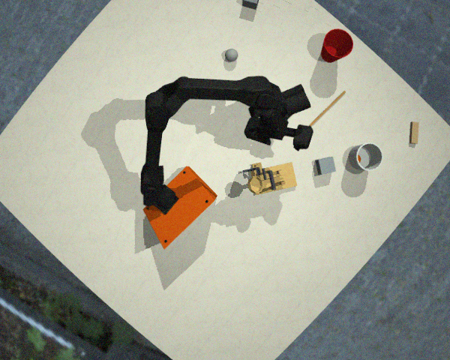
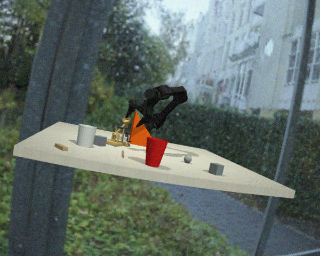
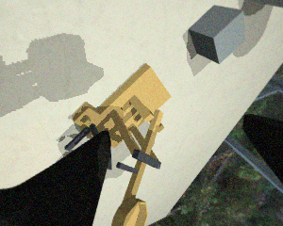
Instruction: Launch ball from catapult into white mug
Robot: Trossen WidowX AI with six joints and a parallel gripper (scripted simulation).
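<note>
The orange ball (image 1: 358, 158) shows partly inside the white mug (image 1: 369, 156) (image 2: 86, 135), against its inner wall. The mug stands upright. The wooden catapult (image 1: 289, 175) (image 2: 113, 142) (image 3: 149, 88) stands on the table with its long end toward the mug. Its throwing arm is raised, and the spoon cup (image 1: 255, 184) (image 2: 126, 120) (image 3: 134, 216) at the arm's tip is empty. My gripper (image 1: 283, 141) (image 2: 132, 121) (image 3: 174, 128) is open, with nothing between its fingers, above the table beside the catapult. The ball is hidden in the exterior view and outside the wrist view.
A grey block (image 1: 325, 166) (image 2: 100, 141) (image 3: 217, 35) stands between catapult and mug. An orange panel (image 1: 182, 217) (image 2: 139, 136) stands by the arm's base. A red cup (image 1: 337, 44) (image 2: 155, 152), grey ball (image 1: 231, 55) (image 2: 187, 159), thin stick (image 1: 328, 108) and small wooden block (image 1: 413, 133) (image 2: 61, 146) lie farther out.
</note>
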